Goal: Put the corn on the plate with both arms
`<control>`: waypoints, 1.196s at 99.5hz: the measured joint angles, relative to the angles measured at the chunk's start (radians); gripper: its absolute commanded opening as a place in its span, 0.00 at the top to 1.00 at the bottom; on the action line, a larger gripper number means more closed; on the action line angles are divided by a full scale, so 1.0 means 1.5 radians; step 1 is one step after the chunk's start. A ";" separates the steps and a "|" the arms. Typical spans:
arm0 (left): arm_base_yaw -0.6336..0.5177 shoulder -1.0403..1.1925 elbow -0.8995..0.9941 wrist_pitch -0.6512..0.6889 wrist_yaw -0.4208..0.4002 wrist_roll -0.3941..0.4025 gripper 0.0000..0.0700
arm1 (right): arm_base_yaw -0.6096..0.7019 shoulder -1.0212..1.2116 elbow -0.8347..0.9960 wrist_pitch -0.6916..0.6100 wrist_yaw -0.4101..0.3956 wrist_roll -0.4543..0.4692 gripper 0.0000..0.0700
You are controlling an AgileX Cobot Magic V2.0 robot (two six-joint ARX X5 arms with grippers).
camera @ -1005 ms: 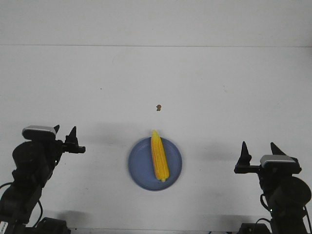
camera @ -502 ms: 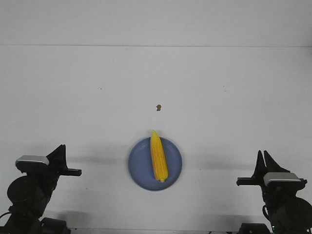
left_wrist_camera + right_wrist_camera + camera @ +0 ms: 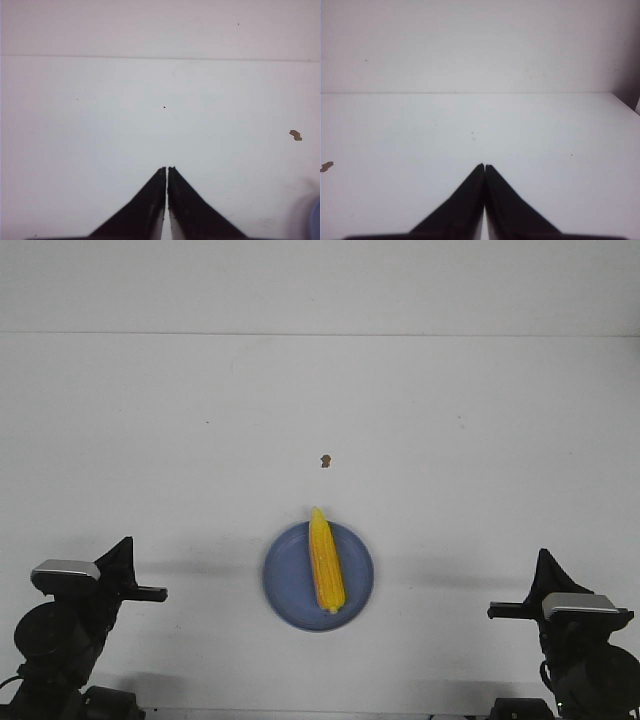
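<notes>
The corn [image 3: 326, 565] lies lengthwise across the plate [image 3: 286, 585] on the bench [image 3: 450, 420], both pincers [image 3: 167, 170] [image 3: 484, 167] pressed closed and empty, so only a bump could roll it off.

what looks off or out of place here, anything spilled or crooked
Little. A small brown speck lies on the bare table beyond the plate, like a stray crumb. The corn lies lengthwise on the plate, its pointed tip slightly past the far rim.
</notes>
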 measured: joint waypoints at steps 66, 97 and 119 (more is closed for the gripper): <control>0.003 -0.035 -0.005 0.013 -0.002 0.009 0.98 | 0.000 0.000 0.000 0.000 0.000 0.000 1.00; 0.014 -0.182 -0.195 0.157 -0.002 0.018 0.98 | 0.000 0.000 0.000 0.000 0.000 0.000 1.00; 0.014 -0.217 -0.294 0.215 -0.002 0.018 0.98 | 0.000 0.000 0.000 0.000 0.000 0.000 1.00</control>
